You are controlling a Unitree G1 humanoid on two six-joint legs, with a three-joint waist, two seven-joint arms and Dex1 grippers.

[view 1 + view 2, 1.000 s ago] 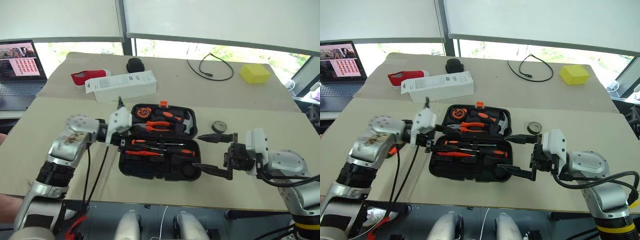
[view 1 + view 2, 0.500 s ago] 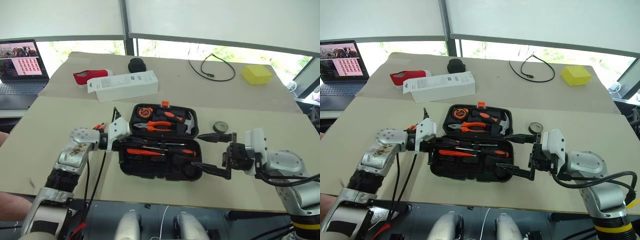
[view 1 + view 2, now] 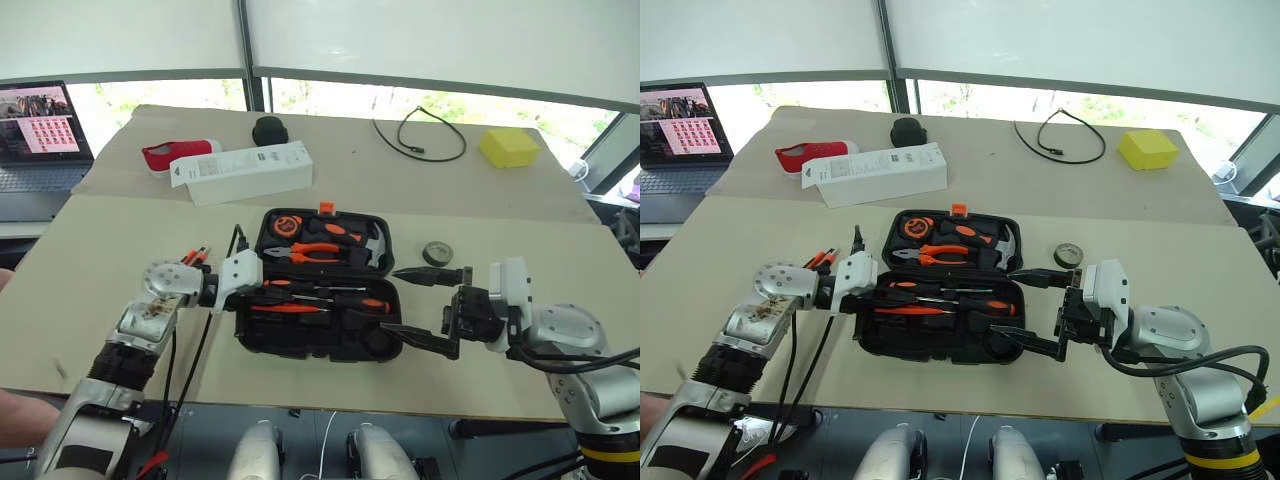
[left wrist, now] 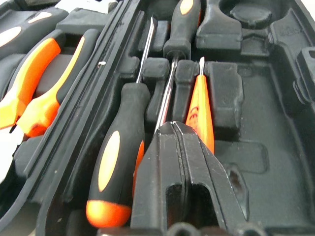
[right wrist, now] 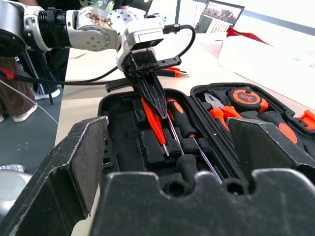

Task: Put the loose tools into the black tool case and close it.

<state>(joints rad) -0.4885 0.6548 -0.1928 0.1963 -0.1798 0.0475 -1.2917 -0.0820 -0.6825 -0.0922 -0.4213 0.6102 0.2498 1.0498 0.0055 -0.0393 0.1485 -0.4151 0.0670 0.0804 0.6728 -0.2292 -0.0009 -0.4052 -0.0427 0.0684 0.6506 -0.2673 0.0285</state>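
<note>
I'm looking at the black tool case [image 3: 318,300] lying open on the table [image 3: 90,270], two screwdrivers [image 4: 125,147] and the slim orange tester pen [image 4: 201,115] sitting in its near half. My left gripper [image 5: 153,96] is clenched, fingers pressed together, hovering over the pen with nothing in it. My right gripper [image 3: 418,305] is hanging spread wide just beside the case's right edge, with the grey tape roll [image 3: 437,253] lying loose beyond it.

L end effector [image 4: 183,129] fingers shut; R end effector [image 3: 428,309] spread wide.

Beige table [image 3: 120,240] under bright windows [image 3: 330,95] with white blinds [image 3: 440,40].
</note>
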